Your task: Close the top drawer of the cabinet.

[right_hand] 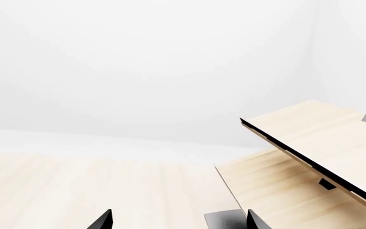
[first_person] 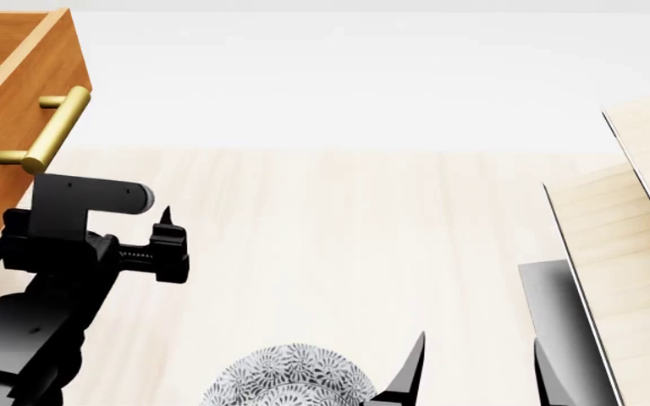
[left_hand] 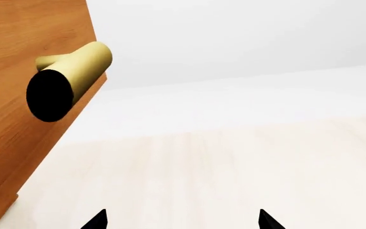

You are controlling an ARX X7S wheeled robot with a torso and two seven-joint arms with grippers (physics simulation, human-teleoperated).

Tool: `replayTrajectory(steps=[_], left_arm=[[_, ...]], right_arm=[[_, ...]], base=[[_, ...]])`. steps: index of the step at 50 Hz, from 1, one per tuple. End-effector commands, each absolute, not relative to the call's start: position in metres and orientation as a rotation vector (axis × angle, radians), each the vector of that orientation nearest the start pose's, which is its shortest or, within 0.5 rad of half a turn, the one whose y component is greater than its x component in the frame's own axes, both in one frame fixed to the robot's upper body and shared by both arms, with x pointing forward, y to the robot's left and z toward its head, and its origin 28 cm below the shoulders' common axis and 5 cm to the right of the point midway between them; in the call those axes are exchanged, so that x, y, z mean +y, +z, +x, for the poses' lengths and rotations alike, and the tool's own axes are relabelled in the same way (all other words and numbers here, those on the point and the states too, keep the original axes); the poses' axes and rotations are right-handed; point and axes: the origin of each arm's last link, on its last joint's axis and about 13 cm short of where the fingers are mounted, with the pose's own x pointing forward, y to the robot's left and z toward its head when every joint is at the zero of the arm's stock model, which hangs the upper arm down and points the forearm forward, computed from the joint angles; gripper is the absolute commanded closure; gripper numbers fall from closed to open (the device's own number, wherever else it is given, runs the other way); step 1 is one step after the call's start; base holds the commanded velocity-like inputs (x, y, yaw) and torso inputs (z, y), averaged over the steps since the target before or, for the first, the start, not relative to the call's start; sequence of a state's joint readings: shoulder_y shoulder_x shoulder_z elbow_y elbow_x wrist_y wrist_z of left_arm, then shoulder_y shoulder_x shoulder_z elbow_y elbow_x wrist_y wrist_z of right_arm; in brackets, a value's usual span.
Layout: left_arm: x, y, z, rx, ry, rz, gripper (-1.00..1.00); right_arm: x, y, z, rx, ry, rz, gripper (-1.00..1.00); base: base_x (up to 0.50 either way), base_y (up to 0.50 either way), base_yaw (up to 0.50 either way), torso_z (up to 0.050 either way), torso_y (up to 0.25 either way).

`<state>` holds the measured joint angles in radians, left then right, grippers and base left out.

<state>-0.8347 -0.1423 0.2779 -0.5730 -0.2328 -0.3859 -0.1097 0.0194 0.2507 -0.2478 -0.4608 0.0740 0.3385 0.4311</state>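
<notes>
Warm orange-brown wooden top drawer [first_person: 14,93] sits at the far left of the head view, pulled out so its open interior shows, with a cylindrical brass bar handle [first_person: 52,128] on two short posts across its front. Only the drawer is visible; the rest of the cabinet can't be made out. Black left gripper [first_person: 167,241] hangs just below and to the right of the handle, not touching it; its fingers stand apart in the left wrist view, nothing between them. From that wrist, the handle [left_hand: 68,78] appears end-on, its dark round end facing the camera, drawer front [left_hand: 17,95] beside it. Black right gripper [first_person: 477,372] is well right of the drawer, low in the head view, fingers spread and empty. A grey patterned round bowl [first_person: 289,376] lies on the pale wood floor just beside it. Pale light-wood slanted panels [first_person: 630,245] on a dark grey base [first_person: 557,313] stand far right of the drawer.
</notes>
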Motion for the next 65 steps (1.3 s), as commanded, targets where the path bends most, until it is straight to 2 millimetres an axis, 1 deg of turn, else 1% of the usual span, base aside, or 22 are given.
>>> replayTrajectory(steps=[1,7,15,21,33,36,42,45,46,50,59,65], left_arm=[[0.218,0.103,0.395,0.213,0.012,0.082,-1.0],[0.221,0.103,0.404,0.219,0.035,0.085,-1.0],[0.226,0.115,0.41,0.212,0.069,0.097,-1.0],[0.23,0.13,0.413,0.191,0.091,0.102,-1.0],[0.234,0.17,0.406,0.141,0.081,0.074,-1.0],[0.235,0.175,0.404,0.139,0.075,0.06,-1.0],[0.246,0.196,0.408,0.178,0.036,-0.069,-1.0],[0.252,0.205,0.41,0.185,0.041,-0.107,-1.0],[0.256,0.212,0.411,0.184,0.045,-0.122,-1.0],[0.264,0.226,0.409,0.182,0.05,-0.161,-1.0],[0.282,0.24,0.409,0.171,0.082,-0.208,-1.0],[0.297,0.244,0.417,0.177,0.157,-0.221,-1.0]], right_arm=[[-0.092,0.082,0.202,-0.127,-0.142,-0.147,-1.0],[-0.092,0.082,0.202,-0.124,-0.143,-0.148,-1.0],[-0.092,0.081,0.204,-0.119,-0.145,-0.148,-1.0],[-0.092,0.08,0.205,-0.116,-0.143,-0.151,-1.0],[-0.092,0.079,0.208,-0.109,-0.144,-0.153,-1.0],[-0.091,0.079,0.208,-0.109,-0.144,-0.154,-1.0],[-0.091,0.079,0.21,-0.105,-0.146,-0.154,-1.0],[-0.091,0.078,0.211,-0.104,-0.147,-0.156,-1.0],[-0.091,0.078,0.212,-0.103,-0.146,-0.156,-1.0],[-0.091,0.077,0.212,-0.1,-0.147,-0.157,-1.0],[-0.092,0.076,0.211,-0.098,-0.149,-0.157,-1.0],[-0.092,0.075,0.211,-0.094,-0.148,-0.16,-1.0]], base=[[0.0,0.0,0.0,0.0,0.0],[0.0,0.0,0.0,0.0,0.0],[0.0,0.0,0.0,0.0,0.0],[0.0,0.0,0.0,0.0,0.002],[0.0,0.0,0.0,0.0,0.003],[0.0,0.0,0.0,0.0,0.0],[0.0,0.0,0.0,0.0,0.006],[0.0,0.0,0.0,0.005,0.004],[0.0,0.0,0.0,0.0,0.011],[0.0,0.0,0.0,0.0,0.005],[0.0,0.0,0.0,0.002,0.005],[0.0,0.0,0.0,0.002,0.006]])
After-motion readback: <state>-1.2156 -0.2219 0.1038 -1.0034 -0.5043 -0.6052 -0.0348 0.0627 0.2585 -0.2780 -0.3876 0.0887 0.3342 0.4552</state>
